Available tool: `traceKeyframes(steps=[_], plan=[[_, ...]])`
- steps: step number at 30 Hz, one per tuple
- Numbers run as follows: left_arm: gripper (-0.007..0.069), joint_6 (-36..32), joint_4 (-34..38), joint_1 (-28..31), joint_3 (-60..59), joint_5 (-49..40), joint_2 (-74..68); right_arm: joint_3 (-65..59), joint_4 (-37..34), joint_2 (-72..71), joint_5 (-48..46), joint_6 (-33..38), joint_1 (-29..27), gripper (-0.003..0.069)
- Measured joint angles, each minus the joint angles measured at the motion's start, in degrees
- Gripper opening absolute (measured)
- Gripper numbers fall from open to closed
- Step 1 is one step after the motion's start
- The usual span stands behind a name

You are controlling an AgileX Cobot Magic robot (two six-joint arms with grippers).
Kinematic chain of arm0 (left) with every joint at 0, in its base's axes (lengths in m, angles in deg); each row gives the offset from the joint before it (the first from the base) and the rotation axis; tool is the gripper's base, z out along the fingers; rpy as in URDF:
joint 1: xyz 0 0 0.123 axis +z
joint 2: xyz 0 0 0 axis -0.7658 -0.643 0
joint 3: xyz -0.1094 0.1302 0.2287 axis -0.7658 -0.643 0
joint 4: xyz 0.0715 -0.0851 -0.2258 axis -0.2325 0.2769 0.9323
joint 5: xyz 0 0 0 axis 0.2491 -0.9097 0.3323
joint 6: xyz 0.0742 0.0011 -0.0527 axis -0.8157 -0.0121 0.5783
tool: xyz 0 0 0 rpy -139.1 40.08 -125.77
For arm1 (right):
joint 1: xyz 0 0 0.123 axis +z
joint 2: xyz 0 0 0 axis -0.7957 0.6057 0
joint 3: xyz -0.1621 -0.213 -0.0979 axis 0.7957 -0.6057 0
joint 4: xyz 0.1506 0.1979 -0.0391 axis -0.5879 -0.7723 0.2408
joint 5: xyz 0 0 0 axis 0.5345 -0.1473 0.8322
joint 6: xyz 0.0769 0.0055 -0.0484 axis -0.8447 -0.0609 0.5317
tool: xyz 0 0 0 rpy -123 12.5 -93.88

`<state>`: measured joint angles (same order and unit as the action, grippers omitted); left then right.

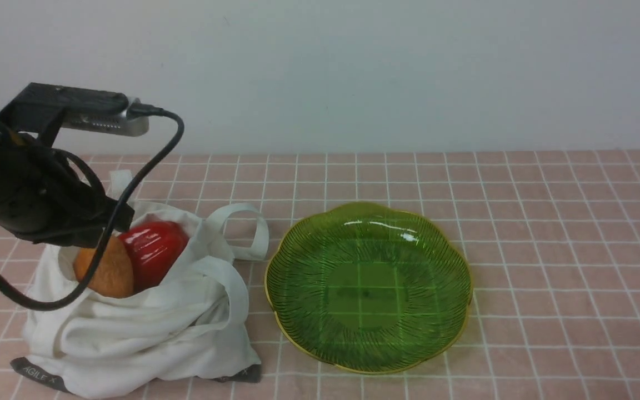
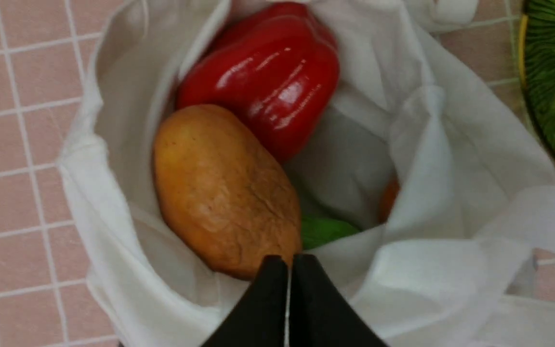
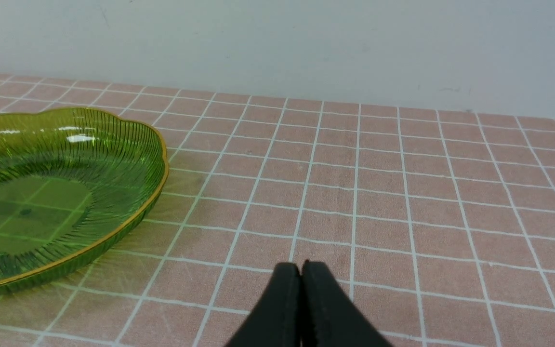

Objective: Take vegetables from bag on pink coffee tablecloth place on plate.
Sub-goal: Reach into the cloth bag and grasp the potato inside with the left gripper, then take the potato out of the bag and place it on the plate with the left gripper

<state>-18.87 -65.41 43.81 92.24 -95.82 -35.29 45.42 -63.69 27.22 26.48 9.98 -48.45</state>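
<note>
Left wrist view: the closed left end effector is hovering by the potato, likely firm, inviting a mid-body grip.

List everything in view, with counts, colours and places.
potato: one, orange-brown, in the bag
pepper: one, red, in the bag beside the potato
green item: one, partly hidden in the bag
orange item: one, mostly hidden in the bag
bag: one, white, left of the plate
plate: one, green, on the tablecloth
tablecloth: one, pink with white grid
wall: one, pale grey, behind
left gripper: one, black, shut, above the bag
right gripper: one, black, shut
</note>
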Motion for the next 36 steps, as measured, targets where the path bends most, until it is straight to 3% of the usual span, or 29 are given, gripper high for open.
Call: traceKeyframes(steps=[4,14,19,25,27,30,36], plan=[[0.0050,1.5,-2.5,0.0,0.1,4.3,-1.7,0.0,0.0,0.0,0.0,0.0,0.0,-0.0015],[0.0496,4.0,-4.4,0.0,0.1,10.2,-8.6,0.0,0.0,0.0,0.0,0.0,0.0,-0.0015],[0.0597,7.1,-6.7,0.0,0.1,10.2,-12.0,0.0,0.0,0.0,0.0,0.0,0.0,-0.0015],[0.0605,9.1,-9.4,0.0,0.1,10.2,-16.3,0.0,0.0,0.0,0.0,0.0,0.0,-0.0015],[0.0590,9.1,-9.4,0.0,0.1,10.1,-16.9,0.0,0.0,0.0,0.0,0.0,0.0,-0.0015],[0.0507,9.1,-9.5,0.0,0.2,8.8,-17.5,0.0,0.0,0.0,0.0,0.0,0.0,-0.0015],[0.0509,9.2,-8.5,-0.1,1.5,7.1,-14.6,0.0,0.0,0.0,0.0,0.0,0.0,-0.0015]])
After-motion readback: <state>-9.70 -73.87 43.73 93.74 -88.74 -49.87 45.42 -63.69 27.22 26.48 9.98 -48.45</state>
